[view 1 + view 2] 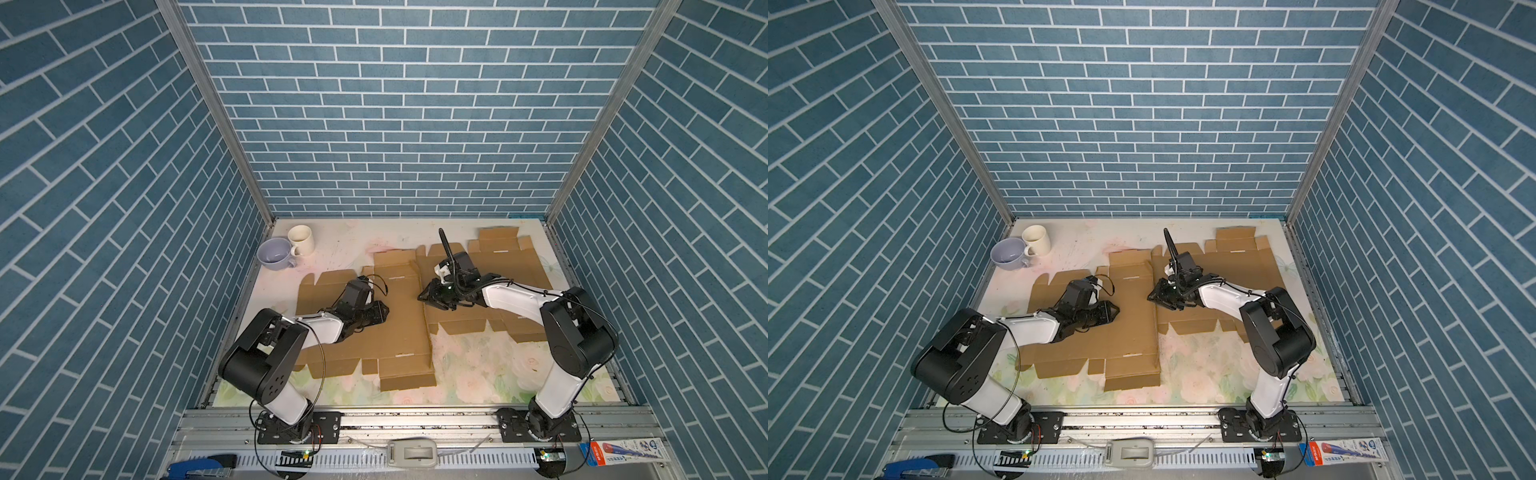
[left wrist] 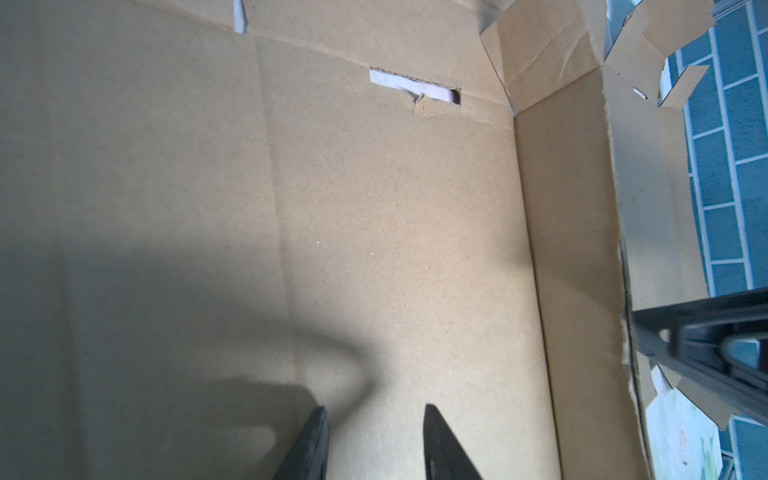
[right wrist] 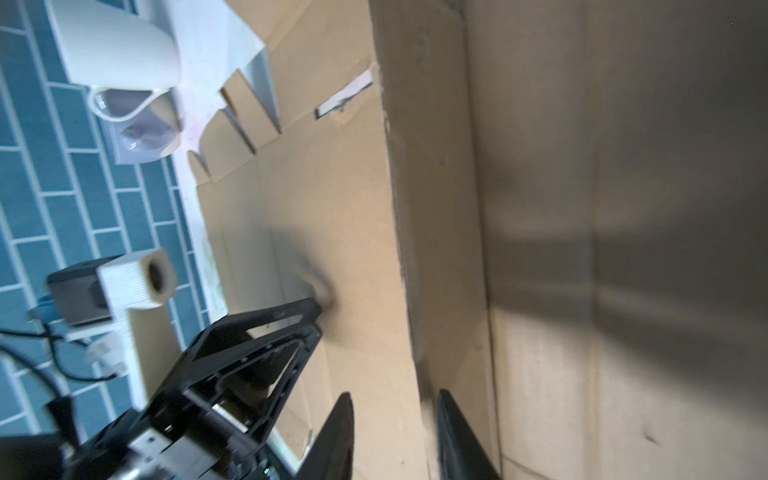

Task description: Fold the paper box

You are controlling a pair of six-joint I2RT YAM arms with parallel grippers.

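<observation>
The paper box (image 1: pixel 399 332) is a flat brown cardboard blank lying in the middle of the table in both top views. Its long right side flap (image 2: pixel 569 249) stands up. My left gripper (image 1: pixel 385 309) rests low on the blank's main panel, open, with only bare cardboard between its fingertips (image 2: pixel 318 415). My right gripper (image 1: pixel 421 297) comes in from the right and is open. Its jaws straddle the raised flap's edge (image 3: pixel 405 270) in the right wrist view, one fingertip (image 3: pixel 442 399) close against the flap.
A second flat cardboard blank (image 1: pixel 511 266) lies at the back right under my right arm. A purple cup (image 1: pixel 274 253) and a cream mug (image 1: pixel 301 240) stand at the back left corner. Blue brick-patterned walls (image 1: pixel 395 124) close in three sides.
</observation>
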